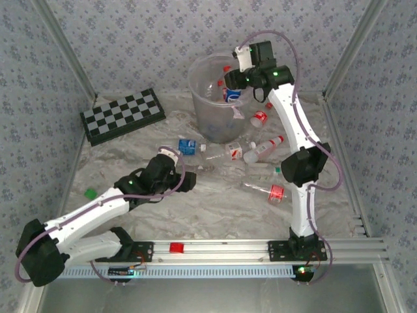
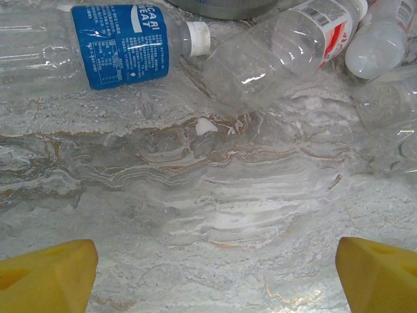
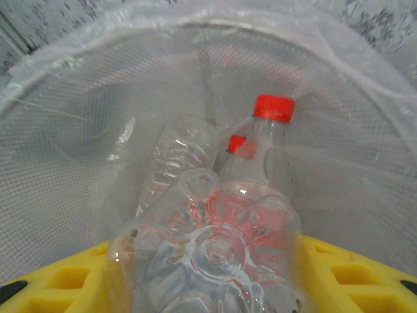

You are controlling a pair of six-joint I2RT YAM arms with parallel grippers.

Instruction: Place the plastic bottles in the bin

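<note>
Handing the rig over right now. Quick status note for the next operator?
Left gripper: open, empty, low over the table, facing the blue-label bottle.
Right gripper: shut on a clear bottle, held over the bin.
Done: at least two bottles in the bin, including one red-capped bottle.
Left: drop the held one, then collect at least five lying on the table, such as the red-label bottle.

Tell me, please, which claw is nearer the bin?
Right. The right claw holds a bottle over the bin's mouth; the left claw is open over the table, short of it.
</note>
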